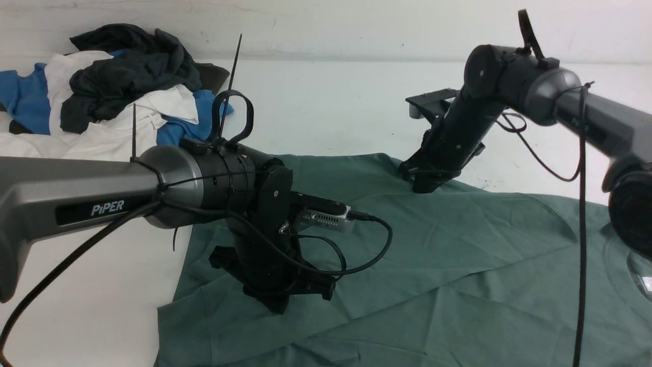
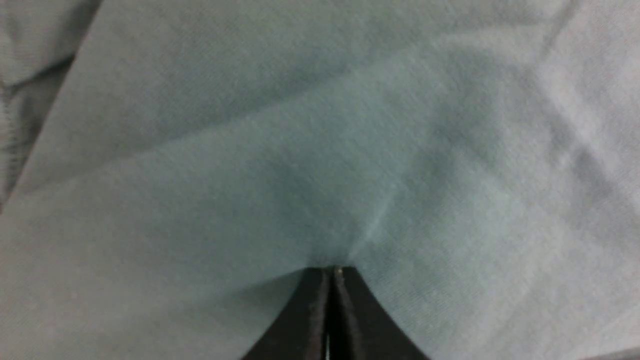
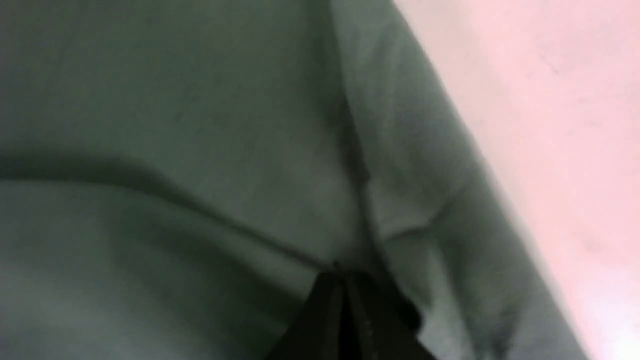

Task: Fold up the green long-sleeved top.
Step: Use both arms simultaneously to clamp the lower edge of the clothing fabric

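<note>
Found the green long-sleeved top (image 1: 458,255) spread creased over the bench (image 1: 331,107), left pincer (image 2: 332,270) closed tight pinching its cloth, right pincer (image 3: 341,274) closed on nothing at its far edge.

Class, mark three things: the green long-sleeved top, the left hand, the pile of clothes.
green long-sleeved top (image 1: 458,244), front view, flat middle of the cloth
left hand (image 2: 332,272), left wrist view, closed fingertips
pile of clothes (image 1: 122,76), front view, dark grey garment

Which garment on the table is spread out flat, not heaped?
The green long-sleeved top: it alone lies spread out. The white garment, blue garment and dark grey garment lie crumpled in one heap, far left.
</note>
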Motion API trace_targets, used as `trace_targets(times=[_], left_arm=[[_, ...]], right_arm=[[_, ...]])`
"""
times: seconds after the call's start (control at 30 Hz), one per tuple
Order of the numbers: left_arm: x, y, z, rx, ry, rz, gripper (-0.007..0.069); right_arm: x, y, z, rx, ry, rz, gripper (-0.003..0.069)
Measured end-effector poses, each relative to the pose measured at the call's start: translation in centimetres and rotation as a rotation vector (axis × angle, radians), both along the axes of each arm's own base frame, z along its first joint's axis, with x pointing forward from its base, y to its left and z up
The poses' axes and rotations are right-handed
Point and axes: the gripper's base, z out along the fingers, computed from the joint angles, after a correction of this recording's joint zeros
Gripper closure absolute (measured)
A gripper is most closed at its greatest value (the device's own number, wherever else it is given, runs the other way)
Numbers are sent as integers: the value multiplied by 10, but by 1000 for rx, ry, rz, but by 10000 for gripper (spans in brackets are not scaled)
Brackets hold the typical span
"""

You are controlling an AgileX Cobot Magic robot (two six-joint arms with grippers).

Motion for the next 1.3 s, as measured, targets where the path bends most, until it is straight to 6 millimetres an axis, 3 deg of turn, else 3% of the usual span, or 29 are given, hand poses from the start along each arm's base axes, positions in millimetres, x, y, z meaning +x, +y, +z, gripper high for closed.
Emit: trace_targets(times=[0.5, 0.73, 0.83, 0.97, 1.0, 1.1, 1.13, 1.2, 1.3], left_arm=[[2, -2, -4, 8, 26, 4, 629], [2, -2, 0, 3, 20, 4, 629], [1, 0, 8, -8, 2, 9, 629], [-7, 11, 33, 0, -21, 15, 629], [-7, 11, 35, -2, -23, 16, 629], [-21, 35, 77, -16, -65, 51, 629], [-21, 37, 79, -16, -65, 57, 629], [-37, 57, 88, -5, -46, 88, 629], [-56, 74, 87, 1, -15, 125, 629]], right_arm=[[27, -18, 8, -185, -304, -108, 669], [22, -20, 15, -188, -262, -134, 669], [8, -21, 38, -170, -156, -113, 669], [-5, -30, 93, -37, -167, -135, 669], [-6, -32, 96, -28, -171, -141, 669], [-27, -51, 149, 77, -225, -187, 669], [-31, -53, 153, 77, -228, -191, 669], [-56, -63, 169, 63, -222, -200, 669], [-88, -70, 172, 29, -183, -199, 669]])
